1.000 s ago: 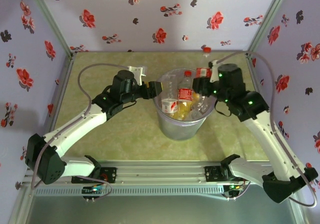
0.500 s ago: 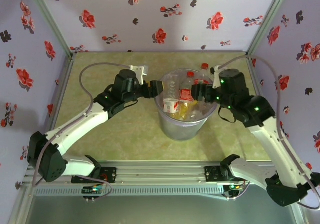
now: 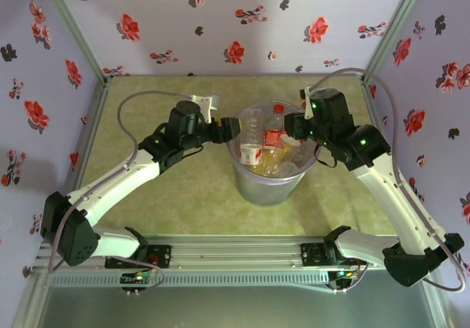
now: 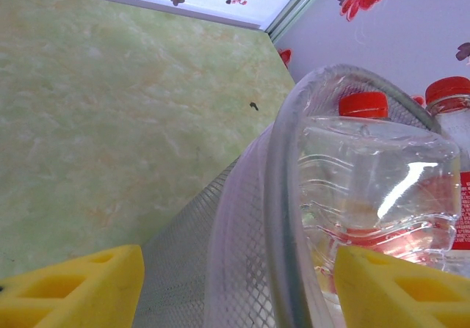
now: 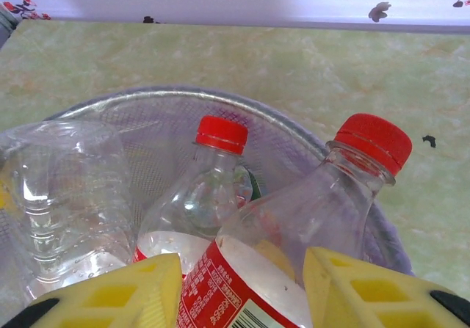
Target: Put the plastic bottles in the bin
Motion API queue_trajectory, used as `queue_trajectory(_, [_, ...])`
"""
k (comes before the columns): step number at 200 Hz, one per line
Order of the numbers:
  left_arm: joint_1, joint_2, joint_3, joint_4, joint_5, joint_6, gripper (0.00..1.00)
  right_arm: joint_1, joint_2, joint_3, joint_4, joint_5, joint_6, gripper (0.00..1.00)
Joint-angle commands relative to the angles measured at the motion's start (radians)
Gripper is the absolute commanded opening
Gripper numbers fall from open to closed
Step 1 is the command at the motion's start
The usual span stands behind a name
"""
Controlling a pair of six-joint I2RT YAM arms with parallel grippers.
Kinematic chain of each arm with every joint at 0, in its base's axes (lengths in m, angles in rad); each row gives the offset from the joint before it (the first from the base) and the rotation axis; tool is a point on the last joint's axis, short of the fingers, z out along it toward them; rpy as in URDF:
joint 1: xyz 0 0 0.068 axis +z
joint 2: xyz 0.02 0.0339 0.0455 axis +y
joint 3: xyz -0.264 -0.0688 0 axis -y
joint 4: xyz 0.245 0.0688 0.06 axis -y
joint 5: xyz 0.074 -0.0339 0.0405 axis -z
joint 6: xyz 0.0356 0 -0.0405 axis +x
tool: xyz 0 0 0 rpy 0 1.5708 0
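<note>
The bin (image 3: 268, 187) stands in the middle of the table (image 3: 169, 196). The plastic bottles (image 3: 272, 136) are inside it, piled up to the rim. They include an upright red-capped one, a clear bottle (image 3: 250, 126) leaning at the bin's left rim, and a yellow bottle (image 3: 270, 164) lower down.

From above, the left pincer (image 3: 230, 130) sits at the bin's left rim and the right pincer (image 3: 292, 126) at its right rim.

The left wrist view adds that the left pincer (image 4: 239, 291) straddles the bin's rim (image 4: 283, 196). One yellow finger is outside the meshed wall and the other inside, below the clear bottle (image 4: 374, 188). The fingers stand moderately apart, and I cannot tell whether they clamp the wall.

The right wrist view shows the right pincer (image 5: 242, 291) set narrow over the bin (image 5: 161, 97). A red-labelled bottle (image 5: 294, 225) shows between its fingers, and I cannot tell whether they touch it. Beyond it stand a second red-capped bottle (image 5: 198, 203) and a crumpled clear bottle (image 5: 66, 188).
</note>
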Motion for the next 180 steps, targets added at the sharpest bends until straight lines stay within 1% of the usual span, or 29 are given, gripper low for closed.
queue_trajectory(1, [-0.006, 0.013, 0.032, -0.026, -0.022, 0.028, 0.69, 0.01, -0.008, -0.052, -0.072, -0.061, 0.022, 0.5])
queue_trajectory(19, [-0.007, 0.016, 0.044, -0.035, -0.022, 0.035, 0.69, 0.002, -0.049, 0.012, -0.102, 0.018, -0.001, 0.54])
queue_trajectory(33, [-0.006, 0.015, 0.044, -0.027, -0.026, 0.033, 0.69, -0.041, -0.061, 0.09, -0.157, 0.053, -0.011, 0.57])
queue_trajectory(47, [-0.006, 0.014, 0.044, -0.019, -0.034, 0.029, 0.69, -0.126, -0.063, 0.134, -0.213, 0.047, -0.006, 0.61])
queue_trajectory(63, [-0.006, 0.011, 0.045, -0.008, -0.034, 0.027, 0.69, -0.253, -0.07, 0.123, -0.257, 0.022, 0.017, 0.62])
queue_trajectory(79, [-0.005, 0.004, 0.047, -0.009, -0.034, 0.031, 0.7, -0.35, -0.084, 0.059, -0.271, -0.016, 0.035, 0.63])
queue_trajectory(88, [-0.004, -0.002, 0.047, -0.009, -0.034, 0.035, 0.72, -0.382, -0.099, 0.018, -0.259, -0.038, 0.047, 0.63])
queue_trajectory(116, [-0.004, -0.038, 0.034, 0.011, -0.035, 0.032, 0.91, -0.468, -0.142, -0.149, -0.217, -0.112, 0.093, 0.63])
queue_trajectory(133, [-0.002, -0.085, 0.022, 0.026, -0.051, 0.033, 0.99, -0.494, -0.167, -0.247, -0.204, -0.13, 0.116, 0.63])
queue_trajectory(163, [0.025, -0.19, -0.007, 0.006, -0.084, 0.032, 1.0, -0.512, -0.214, -0.433, -0.182, -0.163, 0.162, 0.63])
queue_trajectory(180, [0.057, -0.265, -0.027, -0.057, -0.128, 0.046, 1.0, -0.511, -0.247, -0.56, -0.119, -0.243, 0.203, 0.63])
